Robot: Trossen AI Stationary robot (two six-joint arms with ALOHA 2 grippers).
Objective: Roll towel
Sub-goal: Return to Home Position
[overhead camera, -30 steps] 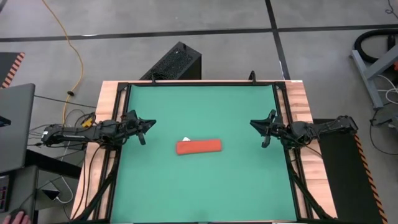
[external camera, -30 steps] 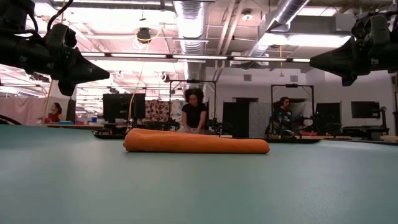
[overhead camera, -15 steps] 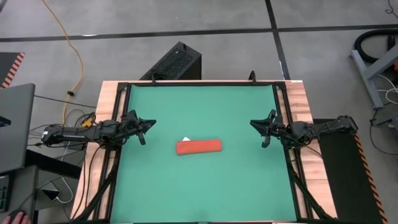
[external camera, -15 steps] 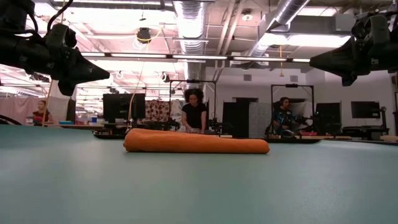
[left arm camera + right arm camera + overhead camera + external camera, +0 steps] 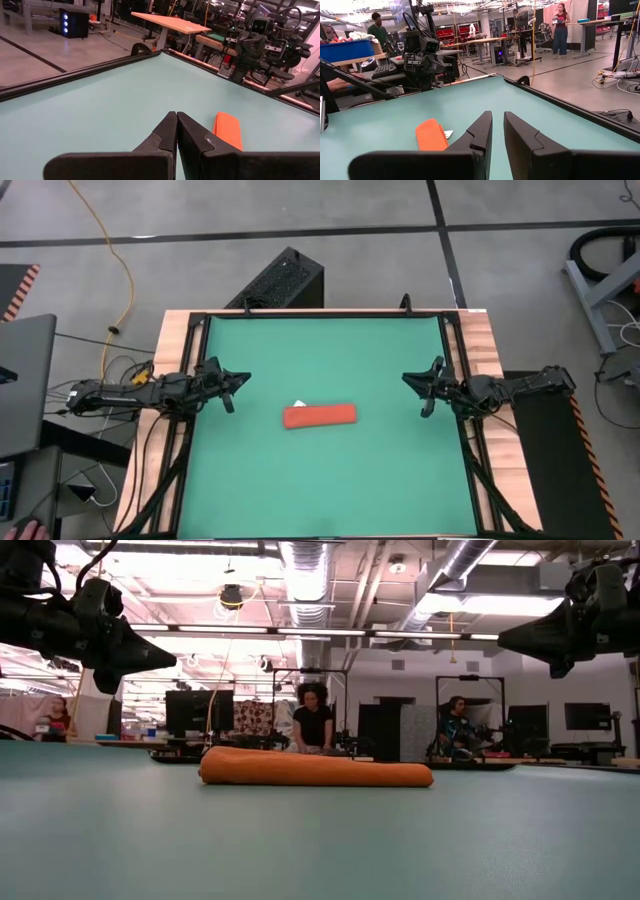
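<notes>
Green table [image 5: 320, 345] seen from overhead, bordered by a black rail and wooden side strips, grey floor all around. At table height, a busy workshop behind, with a person [image 5: 312, 718] standing in the distance.

Near the middle of the overhead frame, slightly below centre: the towel [image 5: 319, 416], rust-orange, wound into a slim, even log lying left to right, flat on the green surface. Small white tag [image 5: 298, 402] peeking out at its upper left end. From table height, a tight, smooth bolster with rounded ends and no loose flap showing.

Left pincer [image 5: 176, 116] held above the table's left edge, fingers pressed together, gripping nothing. Right pincer [image 5: 498, 115] mirrored at the right edge, fingers parted by only a narrow slit, likewise empty. Both well apart from the towel.

Rolling apparently complete; by all appearances the parking step, with both arms out at the sides. Probably nothing left beyond settling the arms there, clear of the roll so as not to nudge it. Soft cloth, likely to slacken if bumped.
</notes>
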